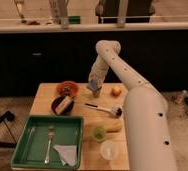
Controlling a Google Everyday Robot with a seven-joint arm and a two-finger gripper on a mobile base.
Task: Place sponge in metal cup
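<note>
My gripper (94,86) hangs from the white arm over the far middle of the wooden table (87,150). It is shut on a small pale bluish sponge (92,84). Right under it stands the small dull grey-brown metal cup (96,93), partly hidden by the gripper. The sponge is at the cup's mouth; I cannot tell whether it touches the cup.
An orange bowl (67,88) and a dark bowl (62,105) holding a tan piece stand left of the cup. A yellow fruit (116,91), a brush (104,108), a light-green cup (99,132), a translucent cup (108,149) and a green tray (22,145) with a fork and napkin are nearer.
</note>
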